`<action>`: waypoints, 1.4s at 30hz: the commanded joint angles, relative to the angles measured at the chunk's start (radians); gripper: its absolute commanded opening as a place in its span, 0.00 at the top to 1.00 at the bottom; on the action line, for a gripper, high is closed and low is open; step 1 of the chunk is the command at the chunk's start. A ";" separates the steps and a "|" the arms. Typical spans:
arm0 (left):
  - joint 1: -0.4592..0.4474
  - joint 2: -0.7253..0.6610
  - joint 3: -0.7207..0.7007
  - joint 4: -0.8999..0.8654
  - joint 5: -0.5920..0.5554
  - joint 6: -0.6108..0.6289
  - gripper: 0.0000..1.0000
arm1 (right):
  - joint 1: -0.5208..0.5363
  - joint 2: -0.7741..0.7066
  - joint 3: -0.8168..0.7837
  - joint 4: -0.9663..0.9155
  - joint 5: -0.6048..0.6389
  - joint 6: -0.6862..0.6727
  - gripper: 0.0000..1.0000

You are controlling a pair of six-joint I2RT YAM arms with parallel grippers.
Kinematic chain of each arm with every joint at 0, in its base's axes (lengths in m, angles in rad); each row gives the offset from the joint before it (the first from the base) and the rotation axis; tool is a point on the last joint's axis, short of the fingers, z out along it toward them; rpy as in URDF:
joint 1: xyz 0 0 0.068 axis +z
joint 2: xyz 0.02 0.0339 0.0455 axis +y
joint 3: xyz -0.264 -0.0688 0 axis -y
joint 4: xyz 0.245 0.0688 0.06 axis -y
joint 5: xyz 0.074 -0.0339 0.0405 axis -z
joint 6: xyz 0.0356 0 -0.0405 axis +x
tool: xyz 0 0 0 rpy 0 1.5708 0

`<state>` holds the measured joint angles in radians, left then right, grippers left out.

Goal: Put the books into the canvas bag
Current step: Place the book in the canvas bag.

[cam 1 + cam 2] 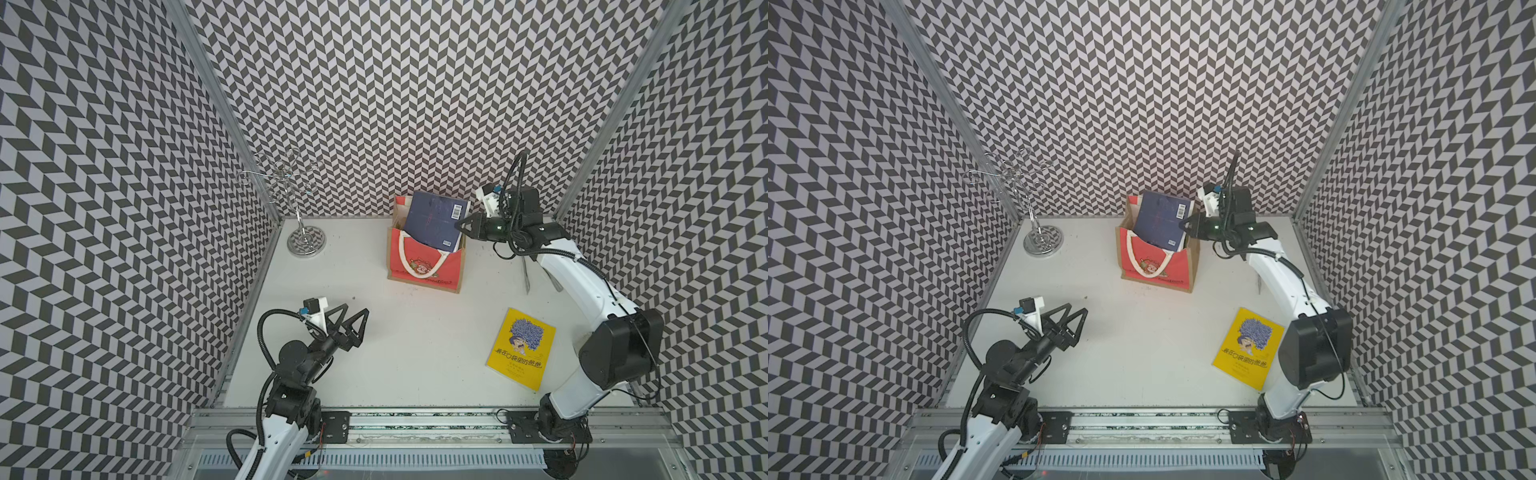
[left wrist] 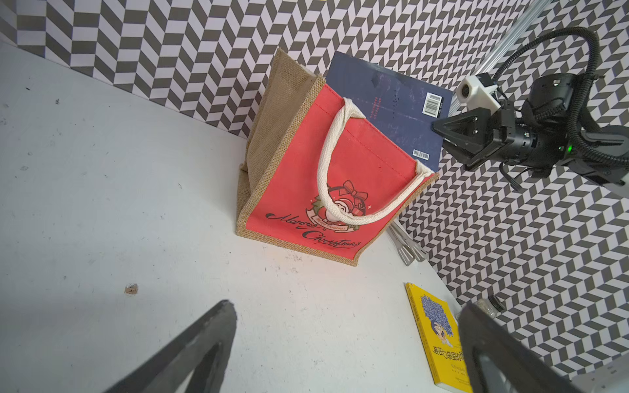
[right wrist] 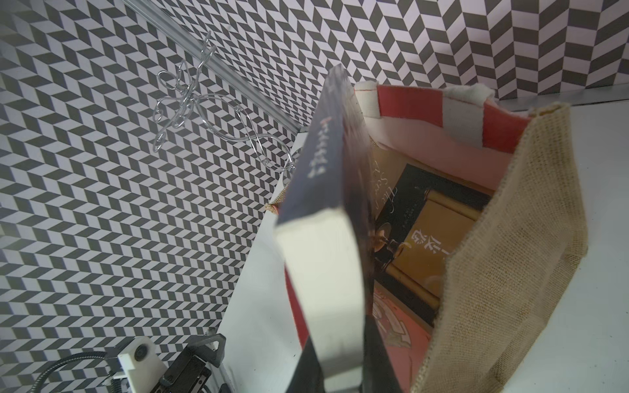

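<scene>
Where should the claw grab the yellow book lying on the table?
Probably the long spine edge facing the middle of the table. The yellow book lies flat, so a claw cannot pinch its covers from above; come in low from the bare middle side and nip that edge. The right arm stands close by the other side.

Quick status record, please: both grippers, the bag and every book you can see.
left gripper: open, empty
right gripper: shut on navy book
navy book: tilted, lower part in canvas bag, upper part sticking out
canvas bag: upright, by back wall
inside bag: tan-and-black book
yellow book: flat on table, not bagged
</scene>
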<state>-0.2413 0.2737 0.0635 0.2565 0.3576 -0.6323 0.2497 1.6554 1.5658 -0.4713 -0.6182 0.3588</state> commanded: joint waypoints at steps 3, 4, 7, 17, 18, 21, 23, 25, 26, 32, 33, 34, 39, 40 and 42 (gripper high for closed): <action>0.007 -0.016 -0.021 0.049 0.005 0.010 0.00 | 0.028 0.032 0.101 -0.004 -0.057 -0.017 1.00; 0.006 -0.019 -0.023 0.049 0.002 0.011 0.00 | 0.029 0.055 0.124 -0.023 -0.052 -0.018 1.00; 0.009 -0.029 -0.026 0.043 -0.004 0.016 0.00 | 0.035 0.125 0.188 -0.086 -0.045 -0.025 1.00; 0.010 -0.054 -0.034 0.032 -0.020 0.031 0.00 | 0.048 0.258 0.335 -0.255 -0.003 -0.062 1.00; 0.010 -0.057 -0.036 0.032 -0.022 0.031 0.00 | 0.047 0.266 0.340 -0.269 -0.005 -0.067 1.00; 0.011 -0.060 -0.048 0.047 -0.023 0.025 0.00 | 0.042 0.302 0.377 -0.319 0.023 -0.083 1.00; 0.011 -0.059 -0.055 0.060 -0.023 0.019 0.00 | 0.042 0.337 0.424 -0.363 0.044 -0.093 1.00; 0.011 -0.058 -0.057 0.067 -0.022 0.016 0.00 | 0.045 0.376 0.481 -0.398 0.078 -0.098 1.00; 0.011 -0.059 -0.057 0.066 -0.022 0.016 0.00 | 0.045 0.389 0.495 -0.406 0.082 -0.097 1.00; 0.011 -0.070 -0.043 0.031 -0.025 0.032 0.00 | 0.054 0.441 0.604 -0.557 0.097 -0.156 1.00; 0.011 -0.074 -0.042 0.025 -0.027 0.033 0.00 | 0.051 0.413 0.567 -0.540 0.069 -0.152 1.00; 0.011 -0.080 -0.046 0.028 -0.029 0.031 0.00 | 0.052 0.384 0.531 -0.518 0.068 -0.149 1.00; 0.012 -0.082 -0.069 0.076 -0.026 0.010 0.00 | 0.051 0.336 0.476 -0.505 0.053 -0.138 1.00; 0.012 -0.080 -0.068 0.076 -0.025 0.009 0.00 | 0.052 0.332 0.463 -0.500 0.039 -0.135 1.00; 0.012 -0.084 -0.068 0.068 -0.023 0.012 0.00 | 0.054 0.329 0.450 -0.494 0.029 -0.133 1.00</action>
<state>-0.2348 0.1989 0.0113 0.2955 0.3355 -0.6216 0.2905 2.0224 2.0365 -0.9379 -0.5377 0.2470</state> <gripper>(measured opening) 0.998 0.133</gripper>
